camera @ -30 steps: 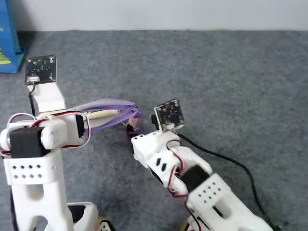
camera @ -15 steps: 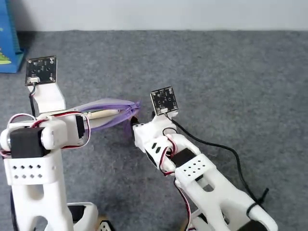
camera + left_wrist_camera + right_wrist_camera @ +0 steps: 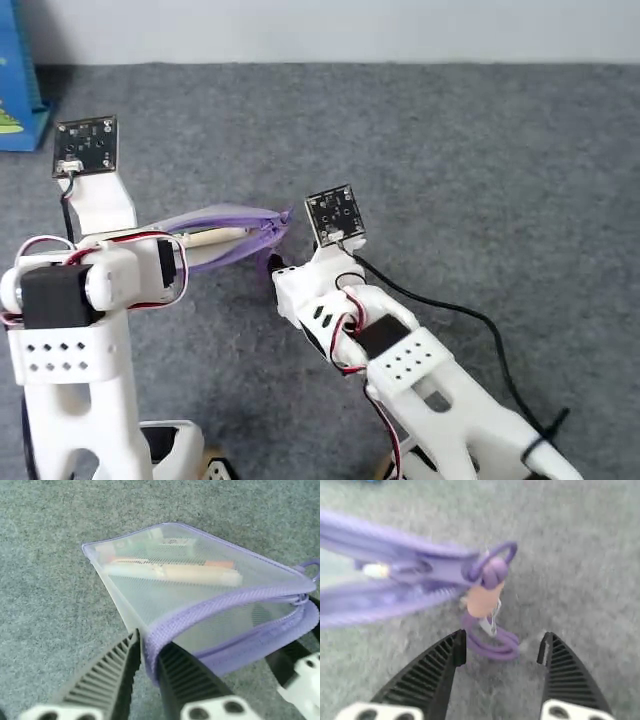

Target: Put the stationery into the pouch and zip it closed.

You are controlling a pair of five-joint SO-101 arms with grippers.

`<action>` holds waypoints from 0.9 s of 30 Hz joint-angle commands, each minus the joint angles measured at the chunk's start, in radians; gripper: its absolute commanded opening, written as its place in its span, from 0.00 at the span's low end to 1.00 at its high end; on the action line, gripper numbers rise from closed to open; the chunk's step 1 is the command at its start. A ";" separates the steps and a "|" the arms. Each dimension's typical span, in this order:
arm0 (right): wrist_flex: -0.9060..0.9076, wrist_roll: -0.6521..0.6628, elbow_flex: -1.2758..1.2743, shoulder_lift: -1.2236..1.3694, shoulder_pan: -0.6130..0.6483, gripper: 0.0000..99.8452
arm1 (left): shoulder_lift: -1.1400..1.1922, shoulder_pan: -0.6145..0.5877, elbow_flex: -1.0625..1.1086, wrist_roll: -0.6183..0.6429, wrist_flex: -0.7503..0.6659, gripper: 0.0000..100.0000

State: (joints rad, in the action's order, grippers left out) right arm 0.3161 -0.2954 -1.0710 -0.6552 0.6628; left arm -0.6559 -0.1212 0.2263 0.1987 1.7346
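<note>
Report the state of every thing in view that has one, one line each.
pouch: held up off the table, one corner pinched.
zip: open, its two sides apart.
stationery: inside the pouch.
pull cord: hanging loose, not gripped.
left tool: shut on the pouch's corner.
right tool: open, straddling the pull cord.
</note>
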 commanded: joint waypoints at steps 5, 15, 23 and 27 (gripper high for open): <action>-0.110 -0.003 0.066 -0.015 0.004 0.19 | -0.005 0.005 -0.005 -0.005 0.011 0.01; -0.208 0.031 0.189 0.242 -0.045 0.19 | -0.005 0.000 -0.005 -0.006 0.012 0.01; -0.239 0.054 0.186 0.231 -0.056 0.07 | -0.005 0.000 -0.004 -0.008 0.012 0.01; -0.291 0.117 0.126 0.157 -0.064 0.02 | -0.005 0.000 -0.004 -0.008 0.012 0.01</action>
State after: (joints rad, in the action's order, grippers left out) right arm 0.0721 -0.2156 -0.9467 -0.4158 0.6137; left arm -0.6559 -0.1212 0.2263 0.2002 1.7346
